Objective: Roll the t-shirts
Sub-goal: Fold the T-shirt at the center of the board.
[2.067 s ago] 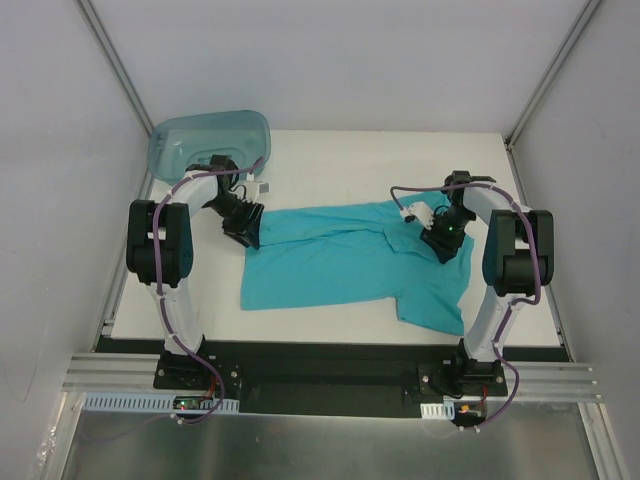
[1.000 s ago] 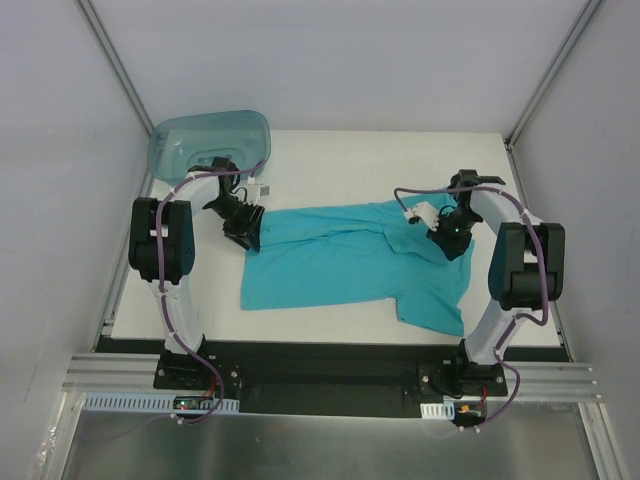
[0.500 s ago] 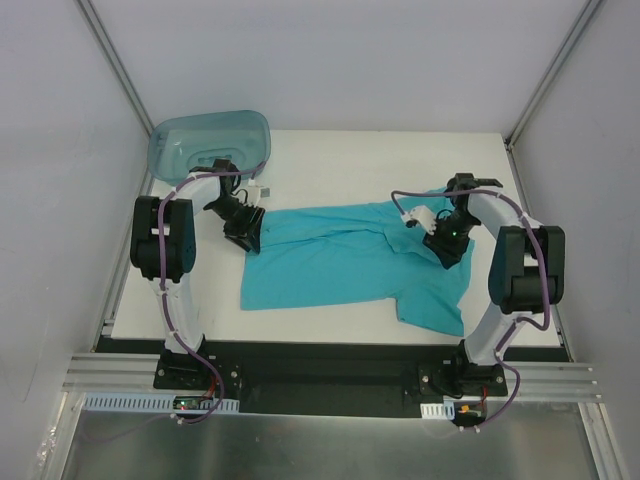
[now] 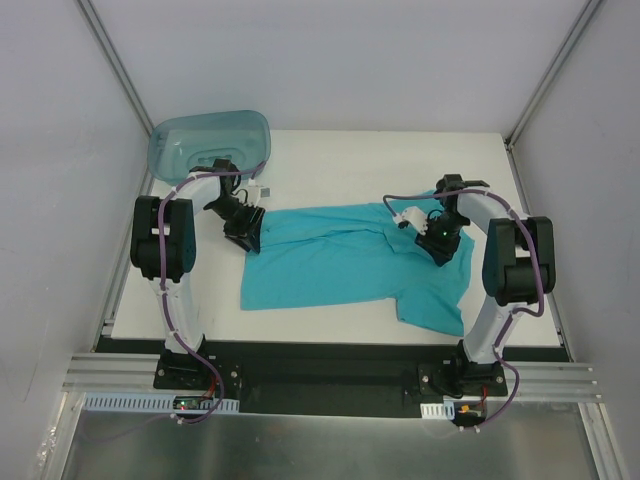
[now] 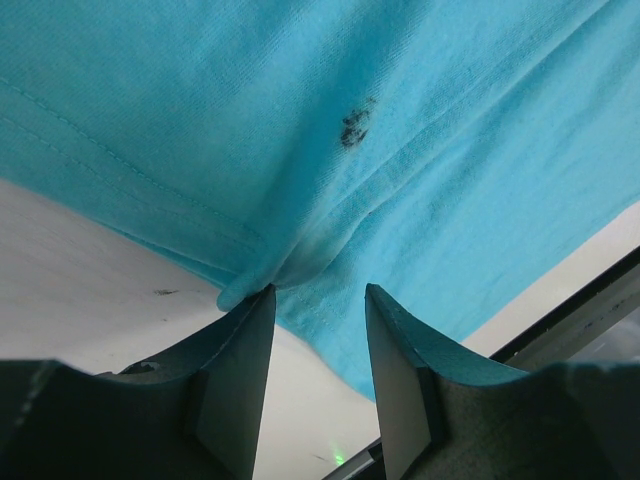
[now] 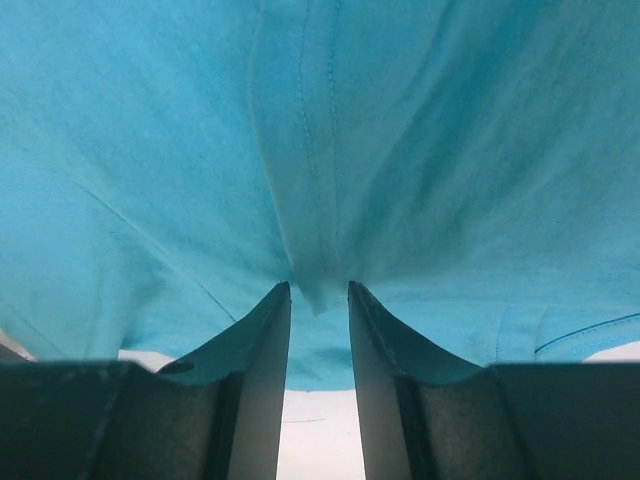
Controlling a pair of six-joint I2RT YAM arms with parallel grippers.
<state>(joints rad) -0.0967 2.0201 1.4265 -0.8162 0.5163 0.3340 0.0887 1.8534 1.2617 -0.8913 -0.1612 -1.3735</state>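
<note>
Logged plain teal soft-fabric short-sleeved t-shirt (image 4: 340, 262) lying flat mid-scene on white tabletop (image 4: 330, 170), not yet rolled. Noted right gripper (image 6: 319, 290) edged slightly left since two seconds back, still closing on a fold at far-right end. Found left gripper (image 5: 318, 292) barely moved at far-left hem, fingers apart round a pucker; cannot tell if pinched. Reads as grips settling before first fold.
</note>
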